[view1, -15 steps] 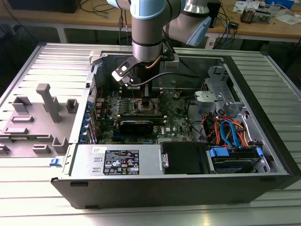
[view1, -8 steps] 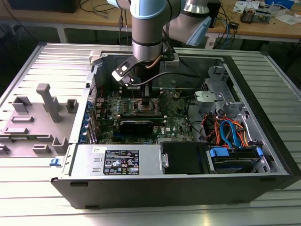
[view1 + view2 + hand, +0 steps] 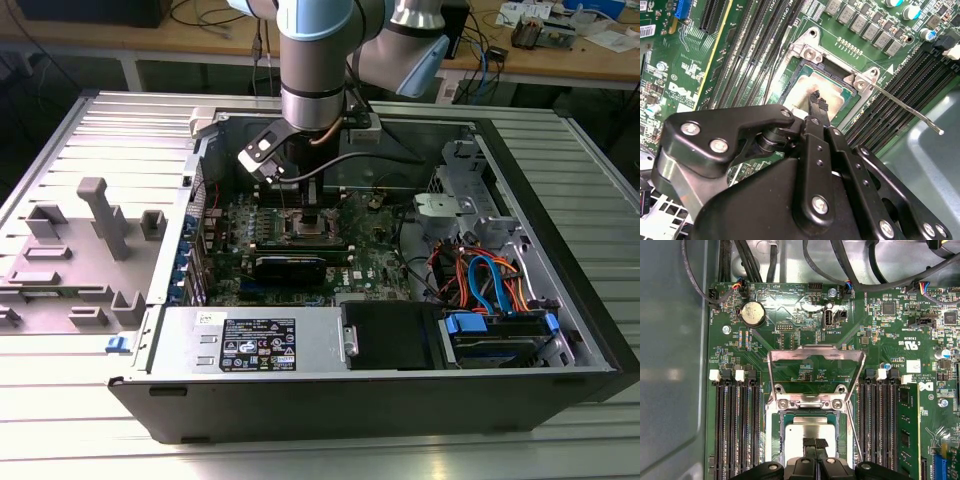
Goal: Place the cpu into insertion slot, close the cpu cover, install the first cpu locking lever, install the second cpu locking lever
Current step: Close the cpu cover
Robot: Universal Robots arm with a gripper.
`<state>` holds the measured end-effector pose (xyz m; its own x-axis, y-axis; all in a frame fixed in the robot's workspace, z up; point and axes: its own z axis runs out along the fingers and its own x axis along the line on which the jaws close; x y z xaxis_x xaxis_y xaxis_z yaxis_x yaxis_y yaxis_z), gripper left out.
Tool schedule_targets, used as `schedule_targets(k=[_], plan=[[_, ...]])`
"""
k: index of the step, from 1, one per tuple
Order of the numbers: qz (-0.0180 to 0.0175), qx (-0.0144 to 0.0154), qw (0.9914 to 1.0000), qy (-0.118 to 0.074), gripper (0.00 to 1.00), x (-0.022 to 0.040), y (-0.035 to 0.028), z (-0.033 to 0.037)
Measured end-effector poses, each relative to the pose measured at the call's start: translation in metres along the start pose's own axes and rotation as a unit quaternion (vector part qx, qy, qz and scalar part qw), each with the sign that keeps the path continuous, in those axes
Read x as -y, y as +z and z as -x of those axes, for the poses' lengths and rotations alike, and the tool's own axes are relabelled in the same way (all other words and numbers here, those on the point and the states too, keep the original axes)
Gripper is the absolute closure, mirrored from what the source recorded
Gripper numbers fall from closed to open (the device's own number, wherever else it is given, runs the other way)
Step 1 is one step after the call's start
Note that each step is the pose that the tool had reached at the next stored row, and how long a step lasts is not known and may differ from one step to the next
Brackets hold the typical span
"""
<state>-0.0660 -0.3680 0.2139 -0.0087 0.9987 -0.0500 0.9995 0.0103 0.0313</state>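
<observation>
Your pincer hangs low over the insertion slot, tips pressed together with nothing between them. They seem to rest on the cpu, though contact is hard to judge. The cpu lies seated in the slot; the cpu cover stands tilted up, open, and one locking lever juts out free.

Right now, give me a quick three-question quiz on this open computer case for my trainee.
1. True or false: the cpu cover stands raised open.
2. Where is the cpu? A) seated in the insertion slot B) on the grey tray outside the case C) beside the drive cables
3. Fill in: the gripper, fingertips closed, sits right over the ____.
Key: 1 true; 2 A; 3 cpu.
</observation>
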Motion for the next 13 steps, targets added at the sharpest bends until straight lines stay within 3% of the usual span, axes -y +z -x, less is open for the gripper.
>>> schedule_targets(k=[4, 13], plan=[[0.0001, -0.0001, 1.00000, 0.000, 0.89, 0.0000, 0.0000, 0.0000], [0.0001, 0.0001, 1.00000, 0.000, 0.89, -0.0003, -0.0075, 0.0003]])
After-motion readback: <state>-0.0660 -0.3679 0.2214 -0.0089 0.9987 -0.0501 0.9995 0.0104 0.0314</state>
